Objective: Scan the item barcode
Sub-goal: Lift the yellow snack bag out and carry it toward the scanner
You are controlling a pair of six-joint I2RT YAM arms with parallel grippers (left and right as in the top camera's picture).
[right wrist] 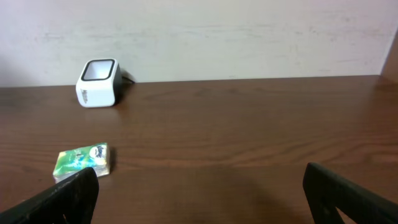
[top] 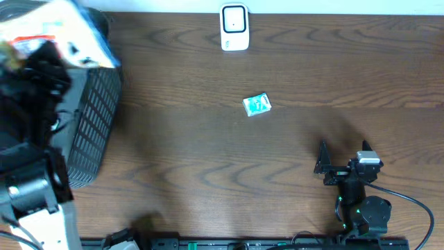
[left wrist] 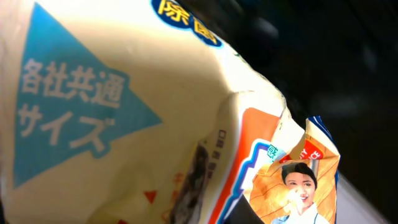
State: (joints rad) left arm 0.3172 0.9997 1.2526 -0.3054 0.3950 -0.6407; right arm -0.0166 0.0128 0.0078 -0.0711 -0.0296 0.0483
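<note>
The item, a white plastic pack (top: 66, 31) with Japanese print, a blue triangle and an orange panel, hangs blurred over the basket at the far left. My left gripper (top: 43, 55) is shut on it. In the left wrist view the pack (left wrist: 124, 124) fills much of the frame and hides the fingers. The white barcode scanner (top: 234, 28) stands at the table's back centre, its window (right wrist: 97, 70) facing up. My right gripper (top: 343, 158) rests near the front right, open with nothing between its fingers (right wrist: 65, 198).
A grey mesh basket (top: 97, 118) stands at the left edge under the left arm. A small green packet (top: 257, 105) lies mid-table, seen low left (right wrist: 83, 160) in the right wrist view. A black cable (top: 416, 205) trails from the right arm.
</note>
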